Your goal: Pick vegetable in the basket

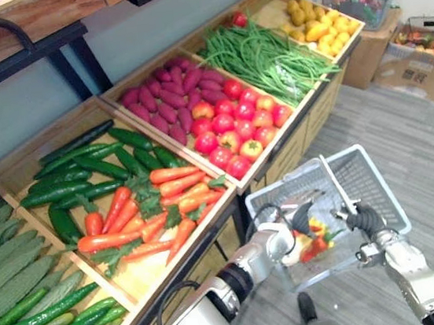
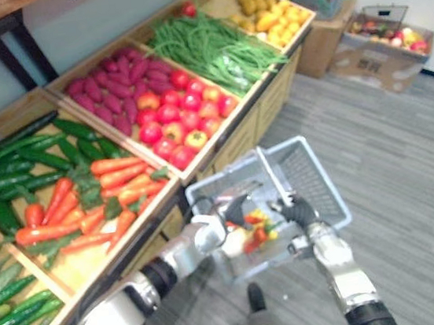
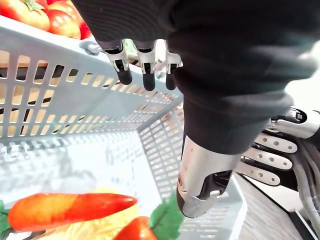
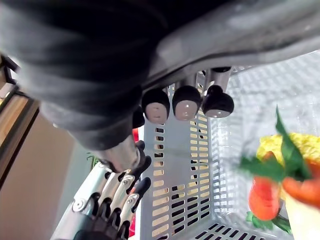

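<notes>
two carrots (image 3: 70, 210) in one basket (image 1: 372, 185)

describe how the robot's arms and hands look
Both arms are silver-grey with black joint bands. The left hand and right hand wear dark ribbed covers over back and wrist; their silver fingers end in dark rounded tips.

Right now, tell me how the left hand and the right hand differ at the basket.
The left hand has relaxed fingers and holds nothing; the right hand is curled round the basket's handle. The left hand is held over the basket, above the carrots; the right hand stays up at the handle, carrying it. Both are at the same grey basket.
</notes>
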